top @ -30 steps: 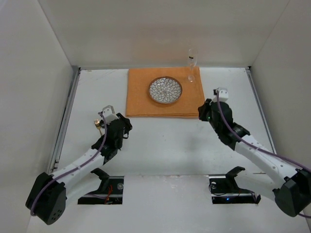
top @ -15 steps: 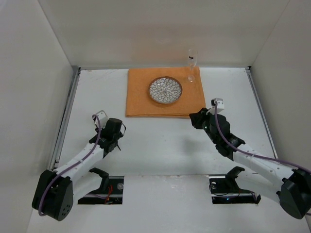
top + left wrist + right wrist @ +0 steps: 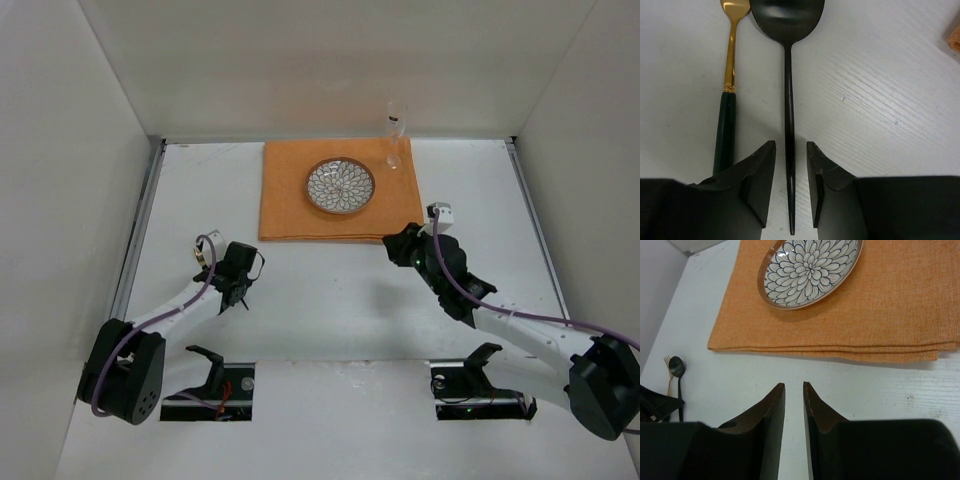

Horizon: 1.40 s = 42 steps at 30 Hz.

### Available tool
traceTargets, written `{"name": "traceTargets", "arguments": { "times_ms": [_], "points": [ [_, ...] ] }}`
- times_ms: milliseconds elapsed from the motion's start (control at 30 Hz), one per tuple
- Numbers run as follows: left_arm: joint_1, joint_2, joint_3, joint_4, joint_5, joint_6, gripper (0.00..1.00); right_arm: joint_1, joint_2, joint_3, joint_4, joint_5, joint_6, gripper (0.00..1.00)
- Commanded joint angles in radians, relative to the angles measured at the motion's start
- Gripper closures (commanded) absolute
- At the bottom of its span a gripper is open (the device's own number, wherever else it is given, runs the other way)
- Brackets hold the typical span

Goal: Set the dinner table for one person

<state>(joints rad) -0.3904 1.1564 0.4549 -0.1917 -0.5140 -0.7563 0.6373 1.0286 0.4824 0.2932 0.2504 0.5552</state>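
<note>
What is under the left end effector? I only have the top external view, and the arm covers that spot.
Observer: A black spoon lies flat on the table. Its thin handle runs between the open fingers of the left end effector, untouched.
Operator: Is anything beside it?
Observer: Yes, a fork with a gold head and a dark green handle lies parallel to the spoon, outside the fingers.
Operator: Is the right end effector holding anything?
Observer: No. The right end effector is empty, fingers slightly apart, over bare table just short of the orange cloth.
</note>
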Motion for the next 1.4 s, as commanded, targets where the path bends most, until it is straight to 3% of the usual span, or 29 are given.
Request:
{"name": "traceTargets", "arguments": {
  "times_ms": [0, 300, 633, 933, 1067, 1367],
  "points": [
    [0.002, 0.017, 0.044, -0.014, 0.016, -0.009, 0.72, 0.011, -0.016, 0.002, 0.069, -0.011, 0.009, 0.73],
    [0.014, 0.026, 0.019, 0.008, 0.019, -0.028, 0.76, 0.003, -0.019, -0.002, 0.067, -0.007, 0.011, 0.70],
    [0.022, 0.037, 0.001, 0.051, 0.057, -0.029, 0.85, -0.023, -0.099, -0.033, 0.063, 0.038, 0.012, 0.51],
    [0.035, 0.054, -0.018, 0.038, 0.081, -0.066, 0.81, -0.069, -0.182, -0.057, 0.041, 0.043, 0.025, 0.50],
    [0.041, 0.065, -0.028, 0.061, 0.097, -0.069, 0.91, -0.070, -0.188, -0.061, 0.041, 0.043, 0.025, 0.50],
    [0.015, -0.174, -0.004, 0.038, 0.074, -0.009, 1.00, -0.077, -0.182, -0.062, 0.043, 0.043, 0.034, 0.50]
  ]
}}
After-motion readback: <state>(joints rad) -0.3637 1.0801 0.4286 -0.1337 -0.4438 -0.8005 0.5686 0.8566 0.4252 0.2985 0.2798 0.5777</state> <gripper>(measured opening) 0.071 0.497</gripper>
